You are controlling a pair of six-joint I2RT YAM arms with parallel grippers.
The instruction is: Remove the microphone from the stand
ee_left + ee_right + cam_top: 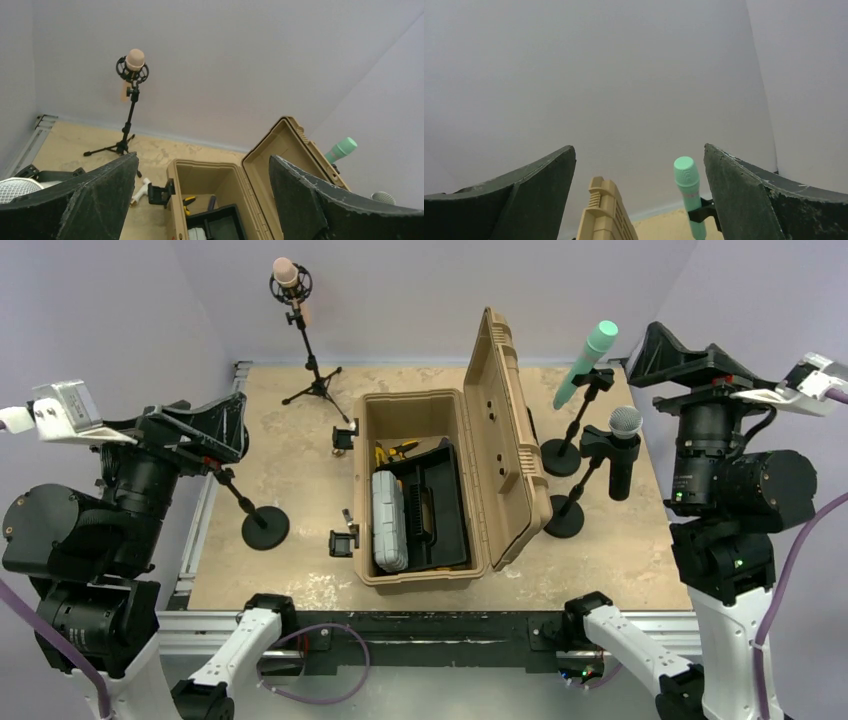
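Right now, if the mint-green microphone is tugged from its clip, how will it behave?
The mint-green microphone looks rigid and smooth, so it may slip in a loose grip. It tilts out of its clip above a small round base, so a sideways pull could probably tip the stand.

I find nothing legible in any of my views: no lettering, label, brand, number or sign reads clearly.

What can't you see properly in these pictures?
- Left stand: its top is hidden under the left end effector, top view.
- Green microphone: its lower end is cut off by the right wrist view's bottom edge.
- Yellow tools in the case: too small to name, top view.
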